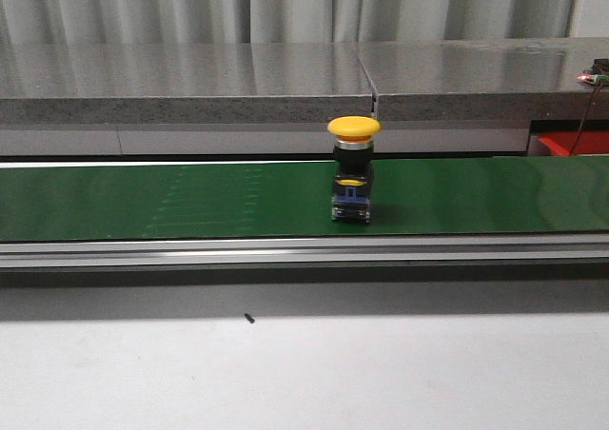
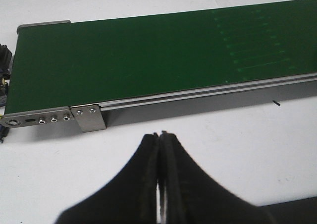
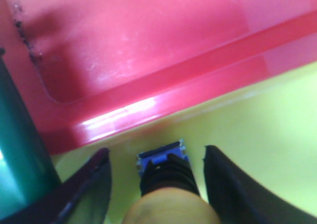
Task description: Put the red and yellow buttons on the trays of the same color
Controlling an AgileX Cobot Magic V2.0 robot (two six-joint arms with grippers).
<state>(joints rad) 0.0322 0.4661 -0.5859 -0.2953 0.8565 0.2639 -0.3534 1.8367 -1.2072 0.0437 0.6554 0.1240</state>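
Yellow plastic fills the lower half of the right wrist view: the right hand (image 3: 156, 184) hangs over the yellow tray (image 3: 257, 135), fingers spread wide, and a yellow button (image 3: 168, 196) lies between them without visible contact, apparently resting on the tray floor. The red tray (image 3: 148, 50) sits just beside, its rim touching the yellow one. If the hand lifts crookedly, a finger could catch the button and knock it against that rim, or over it into the wrong tray.

On the green conveyor belt (image 1: 171, 202) a second yellow button (image 1: 353, 168) stands upright, unattended; should the belt run, it may topple or pass out of reach. The left hand (image 2: 161, 179) hovers pinched together, holding nothing, above the white bench (image 2: 223, 144) near the belt's end bracket (image 2: 89, 119), which could snag a low reach.
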